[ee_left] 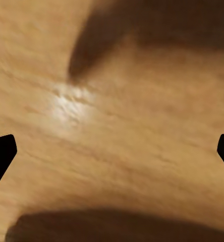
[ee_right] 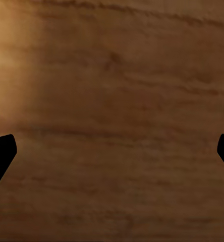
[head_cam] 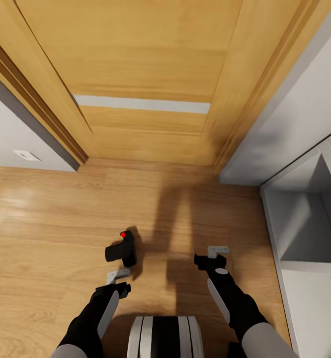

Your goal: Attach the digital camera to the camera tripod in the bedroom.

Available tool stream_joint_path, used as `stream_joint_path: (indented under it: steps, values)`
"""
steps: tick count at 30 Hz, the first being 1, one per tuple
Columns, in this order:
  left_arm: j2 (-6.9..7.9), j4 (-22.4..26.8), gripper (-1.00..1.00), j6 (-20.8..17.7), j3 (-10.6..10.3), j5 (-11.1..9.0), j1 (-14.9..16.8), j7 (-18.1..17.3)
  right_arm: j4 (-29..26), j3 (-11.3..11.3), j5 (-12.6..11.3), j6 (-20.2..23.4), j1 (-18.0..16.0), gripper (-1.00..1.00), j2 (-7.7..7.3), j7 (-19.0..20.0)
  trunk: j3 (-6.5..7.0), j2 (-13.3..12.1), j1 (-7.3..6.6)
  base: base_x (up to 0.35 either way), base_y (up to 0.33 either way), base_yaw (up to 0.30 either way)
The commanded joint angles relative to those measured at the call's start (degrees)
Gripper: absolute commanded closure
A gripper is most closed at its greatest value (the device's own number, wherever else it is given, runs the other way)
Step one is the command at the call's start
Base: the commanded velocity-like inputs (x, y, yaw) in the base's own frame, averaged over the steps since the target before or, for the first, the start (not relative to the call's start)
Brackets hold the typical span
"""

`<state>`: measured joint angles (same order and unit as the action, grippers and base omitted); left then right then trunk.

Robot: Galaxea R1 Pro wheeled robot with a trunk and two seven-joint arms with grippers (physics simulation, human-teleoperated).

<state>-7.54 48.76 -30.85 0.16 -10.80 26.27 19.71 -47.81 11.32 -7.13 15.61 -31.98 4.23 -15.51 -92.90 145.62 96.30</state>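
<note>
One digital camera (head_cam: 122,249) lies on the wood floor (head_cam: 41,223) — a single red dot on top of it. Two arms reach forward, each ending in one gripper: the left gripper (head_cam: 117,281) and the right gripper (head_cam: 211,256). One wooden door (head_cam: 135,74) — crossed by one pale stripe. One white shelf unit (head_cam: 309,238) with two open compartments in view.

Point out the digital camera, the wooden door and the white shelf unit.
digital camera (head_cam: 122,250), head view, on its black body below the red dot.
wooden door (head_cam: 135,59), head view, on its upper panel.
white shelf unit (head_cam: 304,266), head view, on a shelf's front edge.
</note>
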Motion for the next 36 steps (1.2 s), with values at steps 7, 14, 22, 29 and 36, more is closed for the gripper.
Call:
stream_joint_path:
  steps: [7,14,22,29,36]
  values:
    - [-0.02,0.78,-1.0,-0.16,0.04,-0.58,0.01,0.42,-0.09,0.16,0.17,0.28,-0.02,-1.0,-0.02,-0.82,-0.45,0.04,0.04,0.0,0.0,-0.042]
    - [-0.02,2.44,-1.0,-0.18,0.18,-0.59,0.01,0.5,-0.09,0.11,0.11,0.3,-0.02,-1.0,-0.01,-0.92,-0.31,0.04,0.04,0.0,0.0,-0.22]
    - [-0.02,2.6,-1.0,-0.18,0.19,-0.55,0.01,0.51,-0.09,0.11,0.1,0.3,-0.02,-1.0,-0.01,-0.92,-0.29,0.04,0.04,0.0,0.0,-0.24]
    - [-0.02,2.57,-1.0,-0.18,0.19,-0.54,0.01,0.51,-0.09,0.11,0.16,0.3,-0.02,-1.0,-0.01,-0.92,-0.29,0.04,0.04,0.0,0.0,-0.194]
    - [-0.02,2.5,-1.0,-0.18,0.21,-0.6,0.01,0.56,-0.09,0.03,0.19,-0.13,-0.02,-1.0,0.0,-0.92,-0.29,0.04,0.04,0.0,0.0,-0.037]
